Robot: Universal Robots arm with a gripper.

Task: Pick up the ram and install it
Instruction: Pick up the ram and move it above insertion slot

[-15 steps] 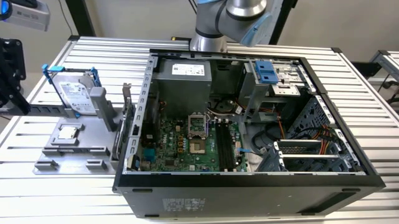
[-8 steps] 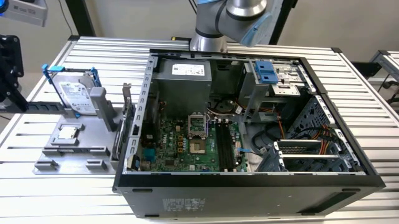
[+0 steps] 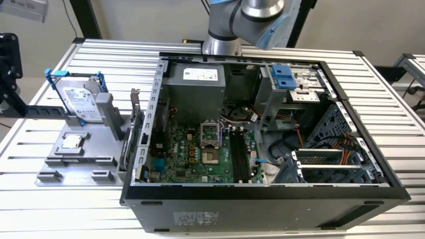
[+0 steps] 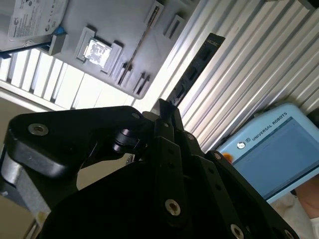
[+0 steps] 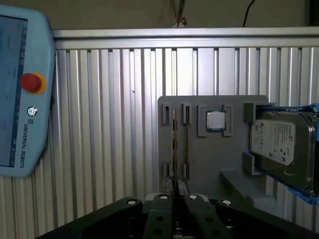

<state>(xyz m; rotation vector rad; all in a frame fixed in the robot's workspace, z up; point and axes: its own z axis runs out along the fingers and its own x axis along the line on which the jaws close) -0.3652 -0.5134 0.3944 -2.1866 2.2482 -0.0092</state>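
Note:
One thin ram stick stands on edge in slots of a grey holder (image 5: 214, 164), another is in my gripper; in the first wrist view I see them edge-on, one ram (image 5: 174, 144) beside the other (image 5: 186, 144). The second wrist view shows a ram (image 4: 141, 42) as a thin line on the same holder (image 4: 114, 30). My gripper (image 5: 178, 188) hangs above the slatted table short of the holder, fingers shut on a ram stick. Its black fingertips (image 4: 167, 110) also show in the second wrist view. The open computer case (image 3: 265, 194) holds the green motherboard with long black slots (image 3: 239, 152).
On the holder (image 3: 86, 149) also sit a square processor chip (image 5: 216, 120) and a hard drive (image 5: 284, 149) in a blue bracket. A teach pendant (image 5: 20, 94) lies on the table beside the gripper. The arm (image 3: 232, 25) rises behind the case.

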